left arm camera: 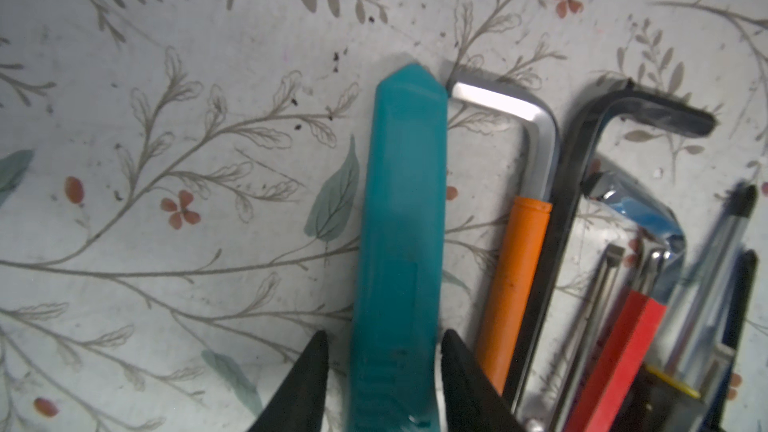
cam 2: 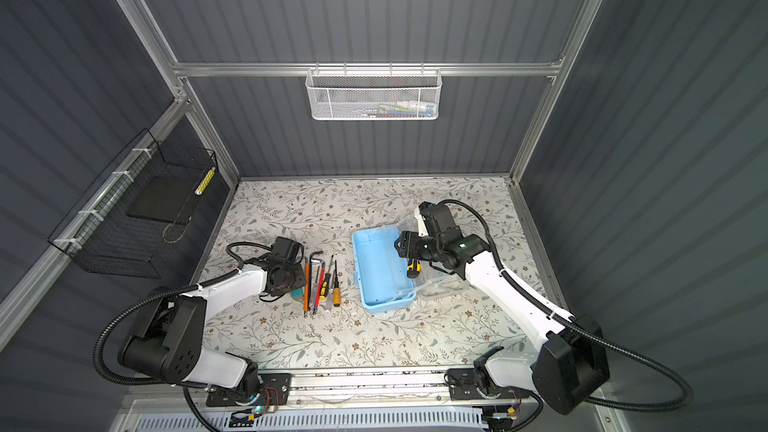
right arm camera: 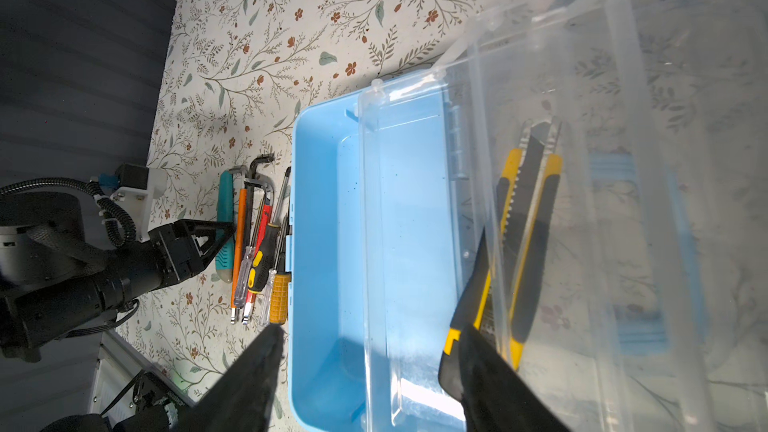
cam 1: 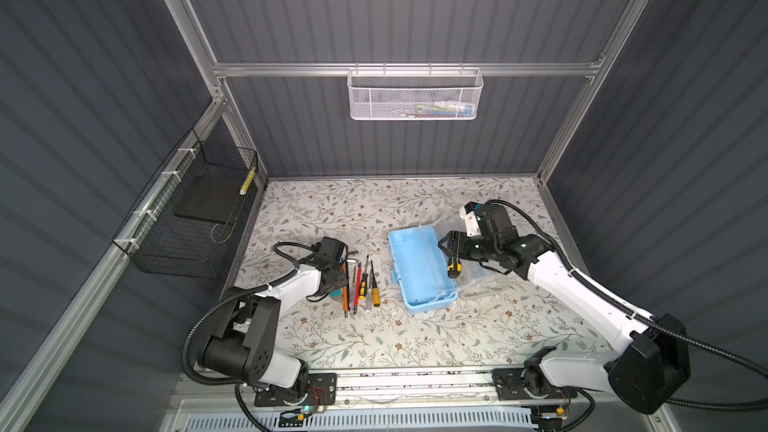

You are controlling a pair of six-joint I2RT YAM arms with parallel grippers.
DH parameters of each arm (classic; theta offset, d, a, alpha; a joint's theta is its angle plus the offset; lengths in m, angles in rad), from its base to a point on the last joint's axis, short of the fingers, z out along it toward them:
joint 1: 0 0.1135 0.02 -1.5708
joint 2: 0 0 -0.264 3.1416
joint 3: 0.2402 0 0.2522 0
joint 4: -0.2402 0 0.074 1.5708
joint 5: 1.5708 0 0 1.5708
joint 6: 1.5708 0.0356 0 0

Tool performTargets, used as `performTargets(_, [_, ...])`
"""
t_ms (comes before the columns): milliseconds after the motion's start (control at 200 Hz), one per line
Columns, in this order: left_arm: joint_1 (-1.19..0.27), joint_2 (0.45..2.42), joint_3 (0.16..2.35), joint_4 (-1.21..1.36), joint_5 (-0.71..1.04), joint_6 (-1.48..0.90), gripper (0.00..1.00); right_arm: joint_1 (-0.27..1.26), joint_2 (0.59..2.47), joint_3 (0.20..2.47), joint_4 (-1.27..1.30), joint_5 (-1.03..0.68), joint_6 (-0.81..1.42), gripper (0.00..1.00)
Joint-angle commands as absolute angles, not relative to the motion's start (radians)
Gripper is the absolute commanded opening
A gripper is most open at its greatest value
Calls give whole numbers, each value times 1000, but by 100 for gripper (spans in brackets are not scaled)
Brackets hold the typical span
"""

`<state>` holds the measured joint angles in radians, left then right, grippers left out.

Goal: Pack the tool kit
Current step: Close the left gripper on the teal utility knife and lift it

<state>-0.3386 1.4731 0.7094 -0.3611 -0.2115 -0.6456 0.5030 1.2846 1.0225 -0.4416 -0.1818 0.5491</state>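
Observation:
The light-blue box (cam 1: 415, 276) lies open at centre right in both top views, its clear lid (cam 1: 482, 280) folded out to the right. The yellow-black utility knife (right arm camera: 528, 218) rests in the lid by the hinge. My right gripper (right arm camera: 368, 332) hovers open over the box (right arm camera: 328, 222), and the knife lies beside one finger, ungripped. Left of the box lies a row of screwdrivers and hex keys (cam 1: 361, 280). At the row's left end is the teal tool (left arm camera: 399, 222). My left gripper (left arm camera: 384, 332) straddles it, with a small gap still showing on one side.
A white mesh basket (cam 1: 414, 94) hangs on the back rail. A black wire basket (cam 1: 195, 209) is fixed to the left wall. An orange-sleeved hex key (left arm camera: 515, 276) lies right beside the teal tool, close to one left finger. Metal frame posts border the floral mat.

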Motion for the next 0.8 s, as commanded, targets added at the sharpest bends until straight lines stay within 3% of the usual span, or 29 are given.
performTargets(0, [-331, 1494, 718, -372, -196, -626, 43, 505, 1274, 1003, -428, -165, 553, 67])
performTargets(795, [-331, 1502, 722, -392, -192, -626, 31, 472, 1282, 977, -403, -192, 552, 66])
